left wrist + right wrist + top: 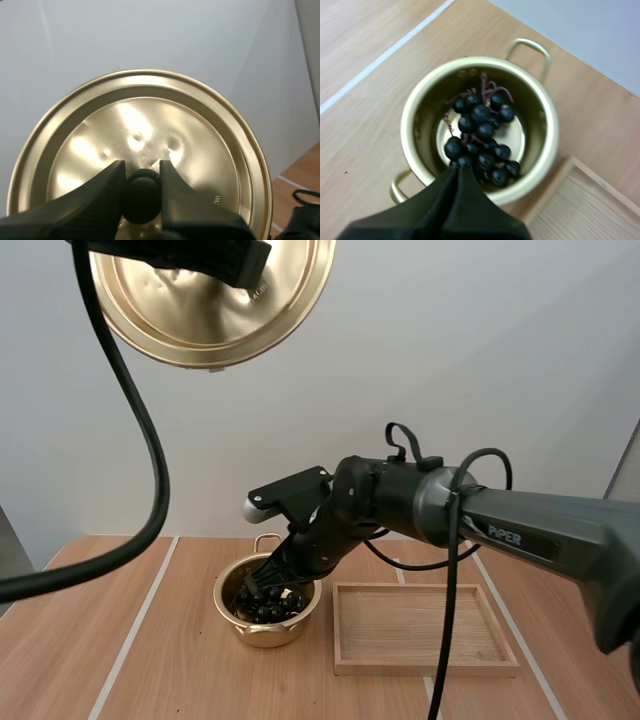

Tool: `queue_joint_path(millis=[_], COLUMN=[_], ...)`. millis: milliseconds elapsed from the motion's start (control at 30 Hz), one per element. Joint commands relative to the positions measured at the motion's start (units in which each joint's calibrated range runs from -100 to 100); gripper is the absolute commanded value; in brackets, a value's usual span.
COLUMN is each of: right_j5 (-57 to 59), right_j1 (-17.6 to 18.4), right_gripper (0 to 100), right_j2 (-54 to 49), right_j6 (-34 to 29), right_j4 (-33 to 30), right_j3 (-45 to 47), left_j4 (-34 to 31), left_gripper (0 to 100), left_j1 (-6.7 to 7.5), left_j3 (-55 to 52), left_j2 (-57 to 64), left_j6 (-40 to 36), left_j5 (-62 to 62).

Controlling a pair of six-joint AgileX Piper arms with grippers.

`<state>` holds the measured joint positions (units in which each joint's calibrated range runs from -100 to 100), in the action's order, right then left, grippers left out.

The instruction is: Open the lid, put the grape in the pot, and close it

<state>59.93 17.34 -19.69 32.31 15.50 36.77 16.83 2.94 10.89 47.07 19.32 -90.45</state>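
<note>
1. The left gripper (141,170) held the golden lid (200,130) up in the air, well above the table (180,660) and off to the left of the pot
2. Its two fingers (95,200) pinched the lid's round black knob (142,197) between their tips, one on each side
3. The lid was tilted, so that its shiny face turned towards the high camera
4. The pot (547,125) stood open on the wooden table, with one loop handle at its far side and one at its near side
5. The bunch of dark grapes (480,135) lay inside the pot on its bottom, with reddish stems showing at the far end of the bunch
6. The right gripper (456,172) reached down over the right rim of the pot, its tips just at the nearest grapes
7. Its fingers (435,200) were pressed together as one dark wedge; I could not tell whether they touched a grape
8. The wooden tray (425,625) lay flat on the table just beside the pot, on its right, with the right arm stretched above it
</note>
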Motion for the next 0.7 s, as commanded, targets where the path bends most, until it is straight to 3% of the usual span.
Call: queue_joint_path(millis=[0, 200, 567, 667], right_j5=[2.7, 6.8, 22.1, 27.1], right_j1=[-2.4, -5.7, -5.8, -5.8], right_gripper=[0, 0, 0, 0], right_j2=[-5.1, -18.4, -45.0, -49.9], right_j6=[-0.3, -0.3, -3.6, -4.7], right_j4=[-0.8, -1.4, -5.9, -7.3], right_j3=[3.3, 11.0, 14.0, 14.0], left_j4=[-2.8, -3.9, -3.6, -1.2], left_gripper=[0, 0, 0, 0], left_j1=[0.09, 0.09, 0.09, 0.09], left_j3=[0.7, 0.7, -0.1, -5.5], left_j2=[-1.2, -7.8, -20.4, -22.8], left_j6=[-1.0, -0.5, 2.8, 4.6], left_j5=[2.6, -5.0, -9.5, -9.5])
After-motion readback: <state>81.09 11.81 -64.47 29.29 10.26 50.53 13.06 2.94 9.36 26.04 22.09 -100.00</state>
